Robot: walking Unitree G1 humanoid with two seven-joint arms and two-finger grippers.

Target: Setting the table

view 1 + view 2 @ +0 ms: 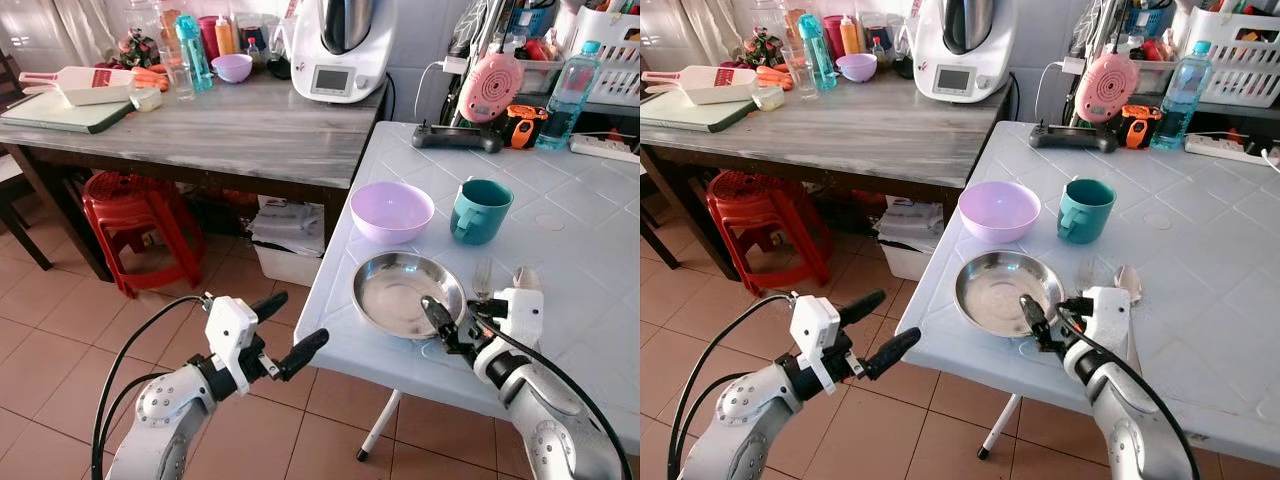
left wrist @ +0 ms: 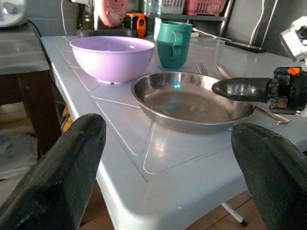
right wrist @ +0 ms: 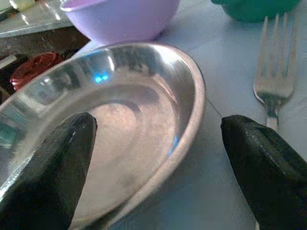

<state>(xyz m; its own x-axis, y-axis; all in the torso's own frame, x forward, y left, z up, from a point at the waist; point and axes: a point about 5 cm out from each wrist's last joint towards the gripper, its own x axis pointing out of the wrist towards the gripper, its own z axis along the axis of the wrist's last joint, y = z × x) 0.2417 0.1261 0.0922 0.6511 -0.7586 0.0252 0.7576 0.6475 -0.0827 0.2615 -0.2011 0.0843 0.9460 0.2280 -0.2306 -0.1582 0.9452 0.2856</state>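
Left eye view: a steel plate sits on the white table, purple bowl at its 12 o'clock, teal mug at 1, fork and spoon at 3; setting looks nearly done.

Right wrist view: right gripper open, empty, straddling the plate's rim.

Left wrist view: left gripper wide open, empty, short of the table's edge.

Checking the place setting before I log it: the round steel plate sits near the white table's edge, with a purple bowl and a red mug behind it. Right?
Not quite: the mug is teal, not red, as the left eye view shows. The rest holds: the round steel plate sits near the white table's edge, with the purple bowl behind it.
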